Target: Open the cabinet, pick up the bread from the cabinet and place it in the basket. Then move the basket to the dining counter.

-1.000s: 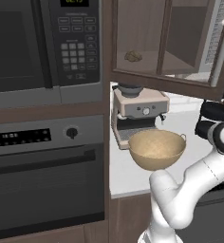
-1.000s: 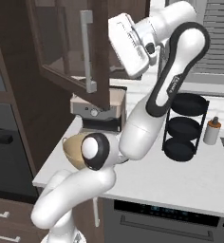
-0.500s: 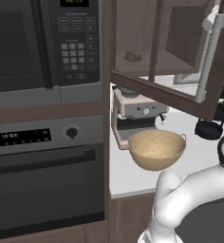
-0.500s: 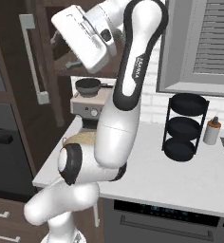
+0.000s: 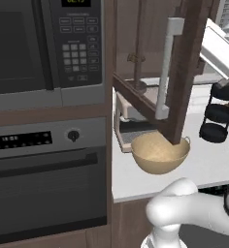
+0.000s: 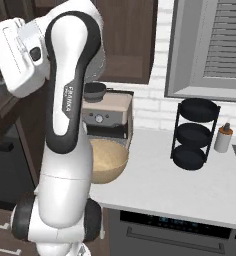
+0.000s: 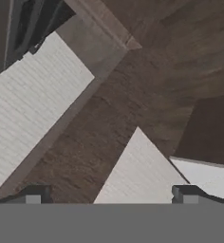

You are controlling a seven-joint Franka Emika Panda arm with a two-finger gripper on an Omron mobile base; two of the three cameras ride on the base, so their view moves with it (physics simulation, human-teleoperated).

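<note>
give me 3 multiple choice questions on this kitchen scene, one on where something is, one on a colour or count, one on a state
1. Where does the basket sit?
A. on the white worktop in front of the coffee machine
B. inside the oven
C. on top of the microwave

2. How many tiers does the black rack by the window have?
A. one
B. three
C. five

3. What state is the cabinet door in?
A. shut flat against the cabinet
C. swung open, its silver bar handle facing the camera
B. taken off and lying on the worktop

Answers: 1 A, the tan bowl rests on the worktop just ahead of the coffee machine. 2 B, three round black shelves stack one above another. 3 C, the door stands out from the cabinet, with the bread visible on the shelf behind it.
</note>
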